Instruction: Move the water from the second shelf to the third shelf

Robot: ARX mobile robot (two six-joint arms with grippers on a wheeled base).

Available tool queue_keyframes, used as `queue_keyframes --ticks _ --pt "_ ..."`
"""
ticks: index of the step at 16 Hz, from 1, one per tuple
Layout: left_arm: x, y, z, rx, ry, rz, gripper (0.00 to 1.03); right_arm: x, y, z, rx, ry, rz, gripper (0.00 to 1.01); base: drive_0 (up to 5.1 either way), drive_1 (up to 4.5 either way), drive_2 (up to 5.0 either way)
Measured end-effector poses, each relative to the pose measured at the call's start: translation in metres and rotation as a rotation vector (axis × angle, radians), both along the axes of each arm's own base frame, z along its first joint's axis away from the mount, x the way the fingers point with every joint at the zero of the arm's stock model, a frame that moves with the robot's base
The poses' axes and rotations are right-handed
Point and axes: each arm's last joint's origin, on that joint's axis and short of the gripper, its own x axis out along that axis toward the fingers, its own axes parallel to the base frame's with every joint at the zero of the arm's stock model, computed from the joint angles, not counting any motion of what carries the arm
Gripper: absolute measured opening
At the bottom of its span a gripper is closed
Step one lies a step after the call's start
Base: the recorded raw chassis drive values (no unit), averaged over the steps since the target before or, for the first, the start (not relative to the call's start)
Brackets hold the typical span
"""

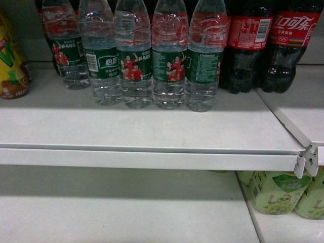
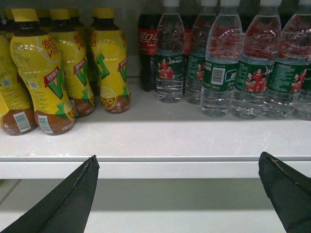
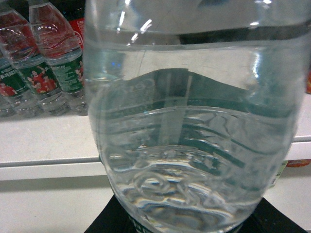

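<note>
A clear ribbed water bottle [image 3: 189, 121] fills the right wrist view. My right gripper [image 3: 187, 225] is shut on it, with the dark fingers [image 3: 104, 223] showing at either side of its lower part. Several more water bottles [image 1: 134, 55] with green labels stand in a row on the white shelf [image 1: 152, 126]. The same row appears in the left wrist view [image 2: 218, 63]. My left gripper [image 2: 179, 158] is open and holds nothing, level with that shelf's front edge. Neither gripper shows in the head view.
Dark cola bottles [image 1: 248, 45] stand right of the water. Yellow tea bottles [image 2: 41, 73] stand left of it. A lower white shelf [image 1: 121, 212] runs below, with light green drink bottles [image 1: 278, 192] at its right. A shelf joint bracket [image 1: 306, 159] sticks out at the right.
</note>
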Motion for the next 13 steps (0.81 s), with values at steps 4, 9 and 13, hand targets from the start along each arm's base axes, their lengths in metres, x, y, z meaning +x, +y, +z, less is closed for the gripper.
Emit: queue_keyframes --ticks 4,9,13 --pt "0.0000 0.0000 -0.0001 0.000 0.002 -0.002 0.98 -0.0001 0.0000 -0.0032 0.000 0.010 0.000 0.36 0.0 0.00 0.0" --pt "0.0000 -0.0001 0.0000 0.000 0.000 -0.002 0.98 0.0000 0.0001 -0.0031 -0.003 0.010 0.001 0.36 0.0 0.00 0.0" --pt "0.0000 0.0000 0.0000 0.000 0.000 0.002 0.98 0.0000 0.0001 -0.0031 -0.003 0.010 0.001 0.36 0.0 0.00 0.0"
